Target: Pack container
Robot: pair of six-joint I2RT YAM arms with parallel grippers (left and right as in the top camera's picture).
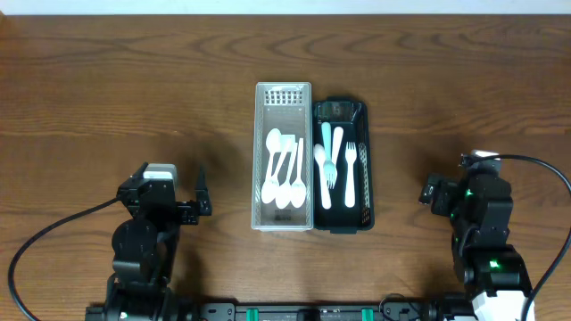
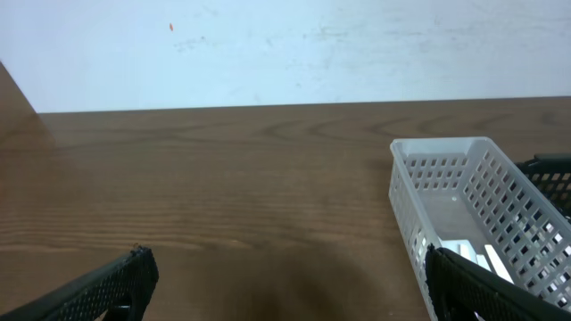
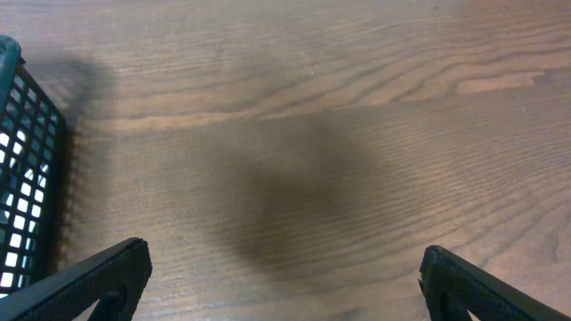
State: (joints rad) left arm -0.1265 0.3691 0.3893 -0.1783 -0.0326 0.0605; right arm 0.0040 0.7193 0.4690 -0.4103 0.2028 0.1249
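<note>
White basket (image 1: 260, 157), holding spoons (image 1: 285, 183), sits mid-worktop against black basket (image 1: 367, 162) of cutlery (image 1: 337, 166); left gripper (image 2: 290, 267) and right gripper (image 3: 284, 260) gape empty, so we judge a square descent, jaws straddling one handle, best.

The brown wooden table (image 1: 107, 80) is smooth, with clear grain and a soft sheen. The white perforated plastic basket (image 1: 284, 93) looks slightly glossy, the dark plastic grid basket (image 1: 367, 160) matt. The white plastic spoons (image 1: 285, 194) are smooth.
</note>
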